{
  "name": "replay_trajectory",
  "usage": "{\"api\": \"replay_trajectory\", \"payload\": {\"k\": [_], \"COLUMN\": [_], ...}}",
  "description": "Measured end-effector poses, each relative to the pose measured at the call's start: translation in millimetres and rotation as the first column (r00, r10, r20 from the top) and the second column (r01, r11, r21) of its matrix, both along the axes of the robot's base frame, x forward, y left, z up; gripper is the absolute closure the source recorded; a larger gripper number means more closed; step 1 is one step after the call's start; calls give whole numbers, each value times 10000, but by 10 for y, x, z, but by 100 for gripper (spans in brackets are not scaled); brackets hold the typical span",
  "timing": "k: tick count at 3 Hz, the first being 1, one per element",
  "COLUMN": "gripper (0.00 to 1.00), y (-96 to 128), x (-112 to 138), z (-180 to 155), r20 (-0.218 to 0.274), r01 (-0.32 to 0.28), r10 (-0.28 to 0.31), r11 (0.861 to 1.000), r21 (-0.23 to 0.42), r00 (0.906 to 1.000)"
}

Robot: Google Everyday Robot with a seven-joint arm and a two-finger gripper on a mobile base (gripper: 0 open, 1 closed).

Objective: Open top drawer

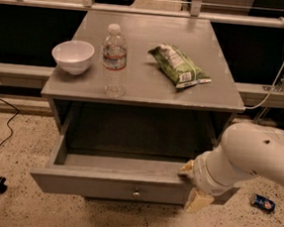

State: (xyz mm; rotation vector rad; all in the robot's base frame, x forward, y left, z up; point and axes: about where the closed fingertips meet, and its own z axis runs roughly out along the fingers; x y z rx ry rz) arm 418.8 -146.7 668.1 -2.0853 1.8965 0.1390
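Observation:
The top drawer (101,184) of the grey cabinet is pulled far out toward me; its dark inside shows and a small round knob (136,192) sits at the centre of its front. My gripper (193,187) is at the drawer front's right end, at its top edge, with pale fingertips (198,201) showing above and below the front. The white arm (250,157) covers the drawer's right corner.
On the cabinet top (145,81) stand a white bowl (73,55), a clear water bottle (114,59) and a green snack bag (179,66). A small blue can (263,202) lies on the speckled floor at right. Cables run at left and right.

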Motion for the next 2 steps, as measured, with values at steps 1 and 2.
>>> {"api": "replay_trajectory", "payload": {"k": [1, 2], "gripper": [26, 21], "y": [-28, -161], "x": [-144, -41], "z": [106, 331], "r20": [-102, 608], "r01": [40, 291], "r10": [-41, -280], "r11": [10000, 9994], "r21": [-60, -165], "r00": [9999, 9978]}}
